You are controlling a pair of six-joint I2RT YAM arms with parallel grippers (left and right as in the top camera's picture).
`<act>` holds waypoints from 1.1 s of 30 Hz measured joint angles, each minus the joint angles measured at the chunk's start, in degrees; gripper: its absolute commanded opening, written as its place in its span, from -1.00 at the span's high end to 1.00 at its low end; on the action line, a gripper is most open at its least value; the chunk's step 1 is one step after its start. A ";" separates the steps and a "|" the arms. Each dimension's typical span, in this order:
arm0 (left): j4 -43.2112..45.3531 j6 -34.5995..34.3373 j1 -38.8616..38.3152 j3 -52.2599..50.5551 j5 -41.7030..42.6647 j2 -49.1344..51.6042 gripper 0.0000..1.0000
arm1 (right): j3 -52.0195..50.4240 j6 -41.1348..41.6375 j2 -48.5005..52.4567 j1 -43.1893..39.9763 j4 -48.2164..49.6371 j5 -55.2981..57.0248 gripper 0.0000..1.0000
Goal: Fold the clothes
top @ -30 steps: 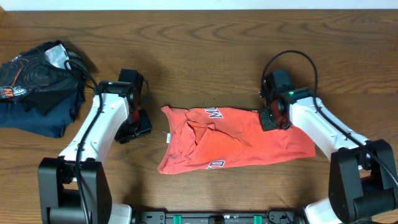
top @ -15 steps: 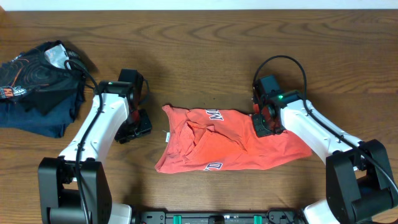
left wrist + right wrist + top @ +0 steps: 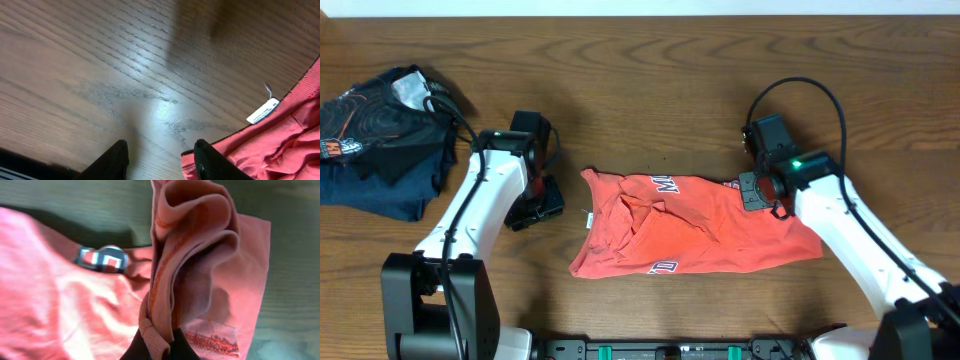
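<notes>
The clothes, a coral-red T-shirt (image 3: 690, 225) with white lettering, lie crumpled on the table's middle. My right gripper (image 3: 760, 190) sits over the shirt's upper right edge. In the right wrist view it (image 3: 157, 347) is shut on a bunched fold of the shirt (image 3: 190, 240), which rises lifted above the flat cloth. My left gripper (image 3: 535, 205) hovers over bare wood just left of the shirt. In the left wrist view it (image 3: 160, 152) stands open, with only wood between the fingers. Its right finger (image 3: 207, 160) is at the shirt's ribbed edge (image 3: 280, 145), near the white tag (image 3: 262, 111).
A pile of dark navy and black garments (image 3: 380, 130) lies at the far left of the wooden table (image 3: 640, 80). The table's far edge runs along the top of the overhead view.
My right gripper swung a little left with the shirt fold, then back right, while its arm shifted outward. The shirt's right end shifted slightly. The left arm has not moved.
</notes>
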 measured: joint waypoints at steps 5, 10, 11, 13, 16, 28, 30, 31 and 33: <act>-0.02 0.00 0.00 0.00 0.00 0.00 0.10 | 0.00 -0.07 1.07 1.40 0.28 -2.32 0.97; 0.00 0.02 0.00 0.00 0.02 0.00 0.10 | 0.00 -0.09 4.11 2.69 0.42 -5.20 0.98; 0.00 0.02 0.00 0.00 0.02 0.00 0.10 | 0.00 -0.09 4.68 3.13 0.44 -5.79 0.97; 0.02 0.00 0.00 0.00 0.00 0.00 0.10 | 0.00 -0.09 5.60 3.91 0.44 -6.84 0.84; 0.09 0.00 0.00 0.00 0.00 0.00 0.10 | 0.00 -0.04 6.54 4.72 0.59 -8.33 0.48; 0.17 0.00 0.00 0.00 0.00 0.00 0.10 | 1.09 -1.86 6.05 4.48 0.72 -5.46 0.30; 0.20 0.00 0.00 0.00 0.00 0.00 0.10 | 2.38 -1.46 4.85 3.43 1.40 -3.21 0.21; 0.20 0.00 0.00 0.00 0.00 0.00 0.10 | 3.10 -1.31 3.98 2.71 2.69 -2.32 0.17; 0.22 0.02 0.00 0.00 0.00 0.00 0.10 | 4.48 -1.09 2.21 1.27 5.70 -1.22 0.13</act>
